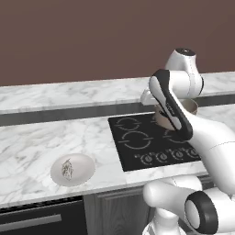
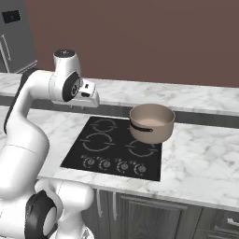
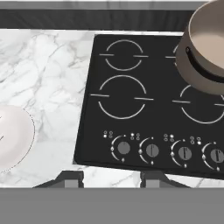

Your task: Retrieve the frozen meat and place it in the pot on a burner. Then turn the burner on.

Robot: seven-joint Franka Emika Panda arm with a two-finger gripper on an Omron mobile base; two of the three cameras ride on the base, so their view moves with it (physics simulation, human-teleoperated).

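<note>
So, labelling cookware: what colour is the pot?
Tan-brown pot with a pale beige inside and a dark band on its wall; clearest in the right base view.

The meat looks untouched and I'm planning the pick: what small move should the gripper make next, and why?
Probably swing left and down toward the white dish, where the meat lies. The gripper hangs open and empty above the cooktop's front edge, with the dish off to its left on the counter. The pot sits empty on a back burner.

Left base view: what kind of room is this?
A kitchen, rendered: black glass cooktop with control dials set in a marble counter, a tan pot on it.
</note>
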